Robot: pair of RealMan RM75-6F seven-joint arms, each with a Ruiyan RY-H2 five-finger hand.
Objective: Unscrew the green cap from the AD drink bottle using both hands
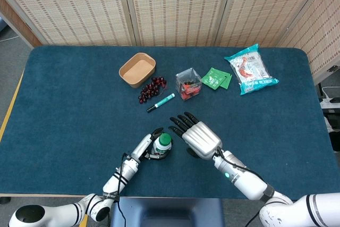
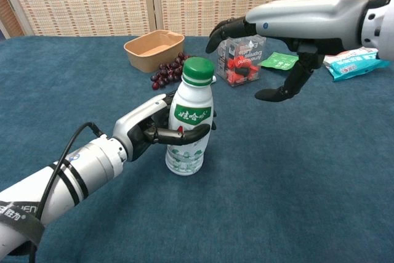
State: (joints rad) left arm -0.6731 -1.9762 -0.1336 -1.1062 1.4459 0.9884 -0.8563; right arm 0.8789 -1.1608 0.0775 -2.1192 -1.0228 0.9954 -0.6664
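Note:
A white AD drink bottle [image 2: 189,126] with a green cap [image 2: 198,70] stands upright on the blue table near its front edge. My left hand [image 2: 152,129] grips the bottle's body, fingers wrapped around the label. From above, the cap [image 1: 165,140] shows beside the left hand [image 1: 150,147]. My right hand [image 2: 280,35] hovers open to the right of the cap and slightly above it, clear of it, fingers spread and curved downward. In the head view the right hand [image 1: 197,136] lies just right of the bottle.
Behind the bottle are a tan bowl [image 1: 137,69], dark grapes [image 1: 152,88], a green marker [image 1: 161,102], a clear box of red items [image 1: 188,84], green packets [image 1: 217,78] and a snack bag [image 1: 249,68] at the back right.

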